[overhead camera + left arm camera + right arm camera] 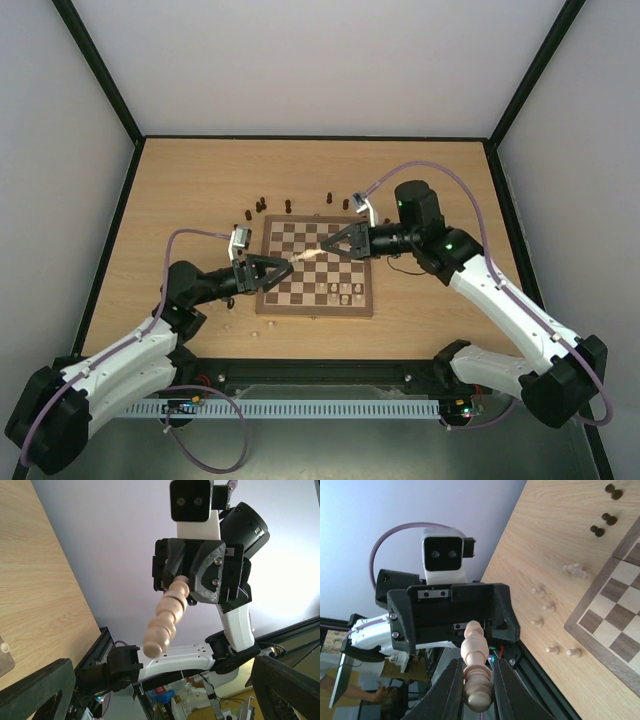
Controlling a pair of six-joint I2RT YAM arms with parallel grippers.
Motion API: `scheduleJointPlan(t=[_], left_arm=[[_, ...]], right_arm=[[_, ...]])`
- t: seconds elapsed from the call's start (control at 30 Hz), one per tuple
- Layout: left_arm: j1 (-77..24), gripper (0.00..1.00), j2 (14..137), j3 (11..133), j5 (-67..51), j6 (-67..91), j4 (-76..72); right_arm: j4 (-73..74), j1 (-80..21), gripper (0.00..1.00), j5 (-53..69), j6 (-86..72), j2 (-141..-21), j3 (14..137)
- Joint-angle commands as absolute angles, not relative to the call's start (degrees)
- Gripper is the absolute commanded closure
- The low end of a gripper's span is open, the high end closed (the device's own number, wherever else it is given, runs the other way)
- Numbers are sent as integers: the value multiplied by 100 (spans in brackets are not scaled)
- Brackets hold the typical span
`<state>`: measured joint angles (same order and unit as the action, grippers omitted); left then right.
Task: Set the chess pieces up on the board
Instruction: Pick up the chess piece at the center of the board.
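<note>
The board point(318, 292) lies mid-table; its corner shows in the right wrist view point(615, 612). My right gripper point(330, 244) hovers over the board, shut on a tall pale cream piece point(476, 665) that it holds level between its fingers point(453, 690). In the left wrist view that piece point(166, 616) sticks out of the right gripper point(186, 580) toward the camera. My left gripper point(286, 268) faces it from the board's left side, jaws wide open and empty, its fingers point(35, 690) at the frame's lower corners. The piece's far tip reaches the open left gripper point(450, 611).
Dark pieces point(262, 205) stand on the table behind the board, and show in the right wrist view point(607, 517). Pale pieces point(552, 650) are scattered on the table left of the board, one lying down point(575, 570). A few pale pieces point(340, 290) stand on the board's near rows.
</note>
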<state>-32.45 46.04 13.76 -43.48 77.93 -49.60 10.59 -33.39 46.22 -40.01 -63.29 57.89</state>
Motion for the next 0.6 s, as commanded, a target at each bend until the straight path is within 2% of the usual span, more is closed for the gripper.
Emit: scheduleJointPlan(t=[0.0,0.27,0.57], left_arm=[[-3205,1,4691,1318,-4425,7974,-5549],[-3207,4,4741,1314,-4431,8011,-5595],[-3203,24,4701,1293,-4470,8077,-5600]], right_arm=[[867,-3545,86,4830,-4060,-6363,5732],[919,-3718,86,4734,-3975,-6425,5699],[909,-3718,86,4652,-3969,-6425,5628]])
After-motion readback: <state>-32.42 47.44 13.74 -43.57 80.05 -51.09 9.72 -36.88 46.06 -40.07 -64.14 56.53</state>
